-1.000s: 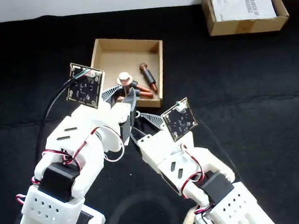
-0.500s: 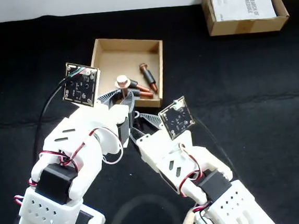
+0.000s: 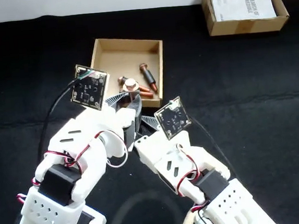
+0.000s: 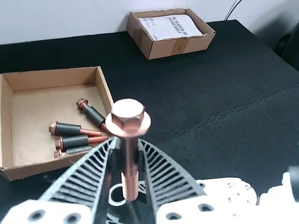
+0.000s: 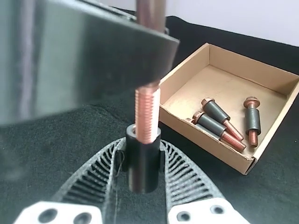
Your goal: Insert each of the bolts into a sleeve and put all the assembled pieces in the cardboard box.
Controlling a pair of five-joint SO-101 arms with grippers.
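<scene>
left claw [image 4: 127, 150] is clamped on a copper bolt [image 4: 127, 122], gripping the shank below the hex head. the bolt's long axis stands upright: head up, threaded end down. in the high view i look almost straight down on its head [image 3: 131, 85], near the centre of the frame, over the lower edge of the cardboard box [image 3: 127, 39].

right claw [image 5: 143, 156] is closed around a black sleeve [image 5: 143, 161], which also stands upright and in line with the bolt. the threaded tip [image 5: 147, 116] sits at the sleeve's open top and is still just outside the mouth; most of the thread is above the rim.

the cardboard box lies on the black table [image 3: 254, 108], upper centre-left of the high view. four assembled pieces [image 3: 148, 76] lie flat in its lower right part, three close together and roughly parallel, one nearer the right wall.

a second box [image 3: 247, 26] with a printed sheet sits at the upper right, well apart.
</scene>
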